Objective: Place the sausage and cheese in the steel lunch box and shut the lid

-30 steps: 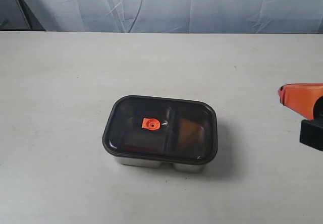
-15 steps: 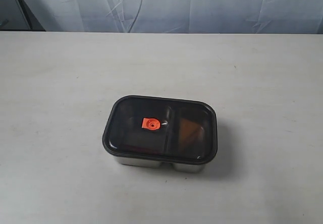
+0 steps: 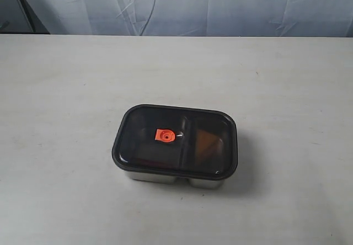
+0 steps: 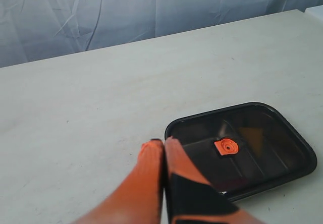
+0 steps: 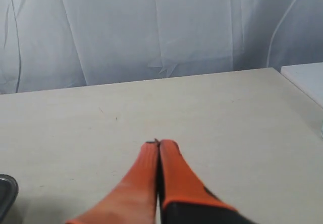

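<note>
The steel lunch box stands mid-table with the smoky dark lid seated on it, its orange valve tab at the centre. Through the lid an orange-brown shape, likely the cheese, shows in the right compartment. A faint dark red patch in the left compartment may be the sausage. In the left wrist view the lid lies just beyond my left gripper, which is shut with nothing in it. My right gripper is shut over bare table. Neither gripper shows in the exterior view.
A pale wrinkled curtain hangs behind the table's far edge. In the right wrist view a dark corner of the lid peeks in at the frame's edge, and a white surface sits beside the table.
One second ago the right gripper's orange finger showed at the right edge of the exterior view; it has since withdrawn out of frame. The lunch box and lid have not moved.
</note>
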Tool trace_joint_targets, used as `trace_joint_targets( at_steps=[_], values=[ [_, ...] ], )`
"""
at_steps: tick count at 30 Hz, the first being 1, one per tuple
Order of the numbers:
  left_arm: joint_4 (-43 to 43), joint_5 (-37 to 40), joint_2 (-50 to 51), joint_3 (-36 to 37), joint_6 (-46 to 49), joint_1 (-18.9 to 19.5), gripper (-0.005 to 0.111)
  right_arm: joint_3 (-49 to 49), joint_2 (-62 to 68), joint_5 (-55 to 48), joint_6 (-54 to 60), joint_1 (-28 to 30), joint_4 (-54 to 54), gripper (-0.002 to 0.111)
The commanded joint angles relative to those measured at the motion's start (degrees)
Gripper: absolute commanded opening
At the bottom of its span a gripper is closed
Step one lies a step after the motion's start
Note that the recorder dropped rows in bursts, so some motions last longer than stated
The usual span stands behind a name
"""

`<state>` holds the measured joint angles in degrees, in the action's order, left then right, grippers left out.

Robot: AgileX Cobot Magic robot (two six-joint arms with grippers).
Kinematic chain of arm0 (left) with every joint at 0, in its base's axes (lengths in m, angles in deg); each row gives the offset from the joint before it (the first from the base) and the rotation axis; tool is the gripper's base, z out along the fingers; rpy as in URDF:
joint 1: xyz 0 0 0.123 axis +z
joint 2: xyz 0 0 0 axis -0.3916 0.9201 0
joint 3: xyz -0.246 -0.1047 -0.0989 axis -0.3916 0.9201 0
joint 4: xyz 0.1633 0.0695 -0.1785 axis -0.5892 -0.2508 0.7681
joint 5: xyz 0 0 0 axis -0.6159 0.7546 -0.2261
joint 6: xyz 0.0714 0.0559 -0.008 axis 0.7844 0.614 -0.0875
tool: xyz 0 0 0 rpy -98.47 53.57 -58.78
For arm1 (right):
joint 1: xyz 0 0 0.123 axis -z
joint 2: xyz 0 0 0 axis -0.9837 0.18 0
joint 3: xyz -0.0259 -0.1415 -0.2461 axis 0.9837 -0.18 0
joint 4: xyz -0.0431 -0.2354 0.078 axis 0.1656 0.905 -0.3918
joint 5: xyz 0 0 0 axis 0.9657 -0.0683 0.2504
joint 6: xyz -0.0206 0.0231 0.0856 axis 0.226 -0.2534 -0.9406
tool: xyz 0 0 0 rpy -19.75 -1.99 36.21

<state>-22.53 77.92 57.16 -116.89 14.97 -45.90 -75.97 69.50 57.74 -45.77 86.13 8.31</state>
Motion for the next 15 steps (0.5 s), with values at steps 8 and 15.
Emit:
trace_joint_targets(
  at_steps=[8, 15],
  values=[
    [-0.2, -0.2, -0.4, 0.3, -0.4, -0.1, 0.0, -4.3, -2.0, -1.5, 0.3, 0.3, 4.8, -0.001],
    [-0.4, -0.2, -0.4, 0.3, -0.4, -0.1, 0.0, -4.3, -2.0, -1.7, -0.1, 0.3, 5.8, -0.001]
  ],
)
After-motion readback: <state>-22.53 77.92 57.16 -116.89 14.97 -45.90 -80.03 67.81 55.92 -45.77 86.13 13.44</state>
